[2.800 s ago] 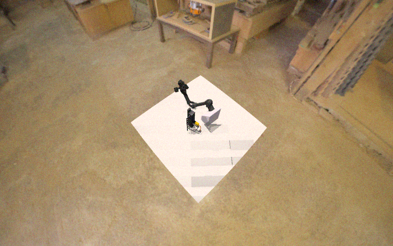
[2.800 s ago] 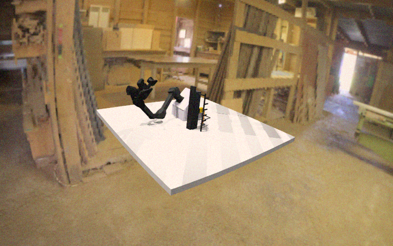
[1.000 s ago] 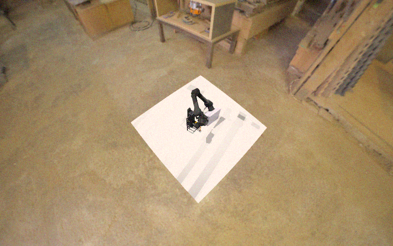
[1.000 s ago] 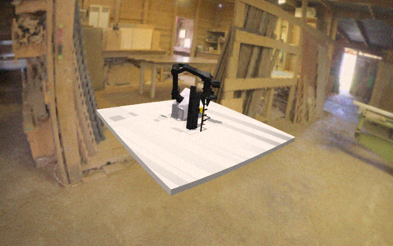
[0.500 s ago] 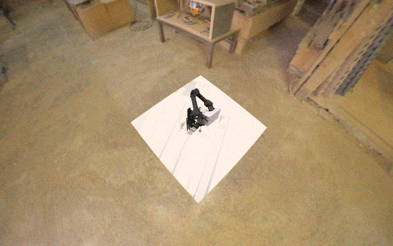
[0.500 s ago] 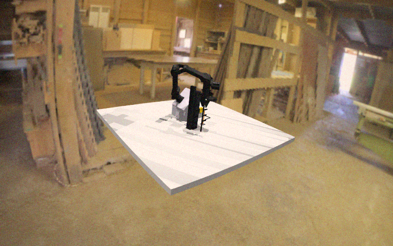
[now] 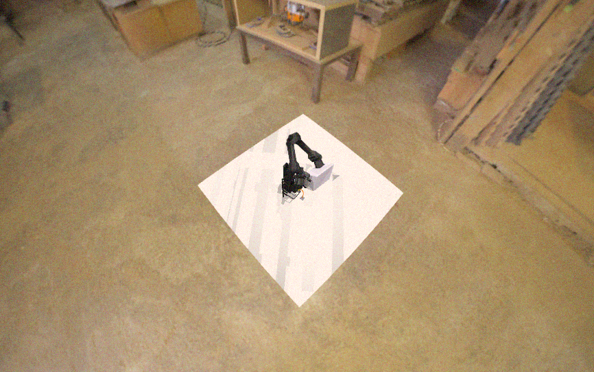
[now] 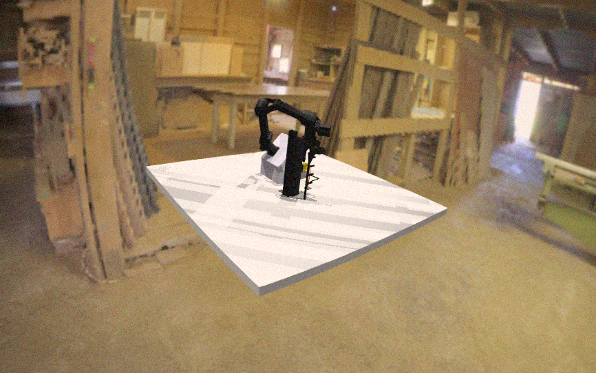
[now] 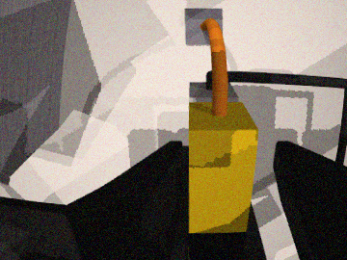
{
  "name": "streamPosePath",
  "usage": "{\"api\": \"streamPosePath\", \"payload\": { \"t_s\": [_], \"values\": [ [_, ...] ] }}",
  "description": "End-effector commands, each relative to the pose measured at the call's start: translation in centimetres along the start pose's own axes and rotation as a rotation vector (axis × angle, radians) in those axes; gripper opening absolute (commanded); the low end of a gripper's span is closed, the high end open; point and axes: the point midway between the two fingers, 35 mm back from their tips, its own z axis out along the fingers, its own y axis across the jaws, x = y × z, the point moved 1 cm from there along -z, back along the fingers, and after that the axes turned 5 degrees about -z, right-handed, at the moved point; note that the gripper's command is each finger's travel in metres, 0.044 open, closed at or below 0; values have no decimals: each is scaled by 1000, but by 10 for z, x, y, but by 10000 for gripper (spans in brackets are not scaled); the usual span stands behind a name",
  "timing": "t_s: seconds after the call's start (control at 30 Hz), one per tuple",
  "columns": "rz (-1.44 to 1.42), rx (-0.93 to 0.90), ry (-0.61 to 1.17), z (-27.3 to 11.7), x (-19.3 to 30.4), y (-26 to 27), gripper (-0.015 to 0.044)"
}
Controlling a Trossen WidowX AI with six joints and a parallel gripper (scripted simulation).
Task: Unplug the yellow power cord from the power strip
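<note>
Straddling the yellow plug point(image 9: 222, 169), the jaws are part-open and released, gripping nothing. The left finger point(image 9: 129, 214) sits at the plug's left edge, and the right finger point(image 9: 315, 201) stands apart from its right side with pale counter showing in the gap. An orange cord point(image 9: 219, 72) rises from the plug's far face and curls over at its tip.

In the exterior view the plug point(image 8: 303, 166) is a small yellow spot just beside the power strip point(image 8: 293, 162), a black upright block; whether its prongs are seated in the strip I cannot tell. A thin black wire frame point(image 8: 308, 182) stands on the same side of the power strip as the plug. The arm point(image 8: 285, 109) arches over the power strip from behind it and comes down on the plug side. A pale grey block point(image 8: 274, 164) sits just behind the power strip. All of it stands on the white counter point(image 8: 307, 237), with the power strip near the counter's middle.
</note>
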Motion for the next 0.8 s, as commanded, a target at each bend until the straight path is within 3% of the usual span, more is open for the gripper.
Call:
{"api": "streamPosePath", "payload": {
  "t_s": [0.0,0.5,0.63,0.77],
  "values": [
    [-8,-5,6,1,4,2,160],
    [-8,-5,6,13,5,2,160],
    [-2,-5,2,11,4,2,55],
    [-2,-5,2,11,4,2,28]
  ]
}}
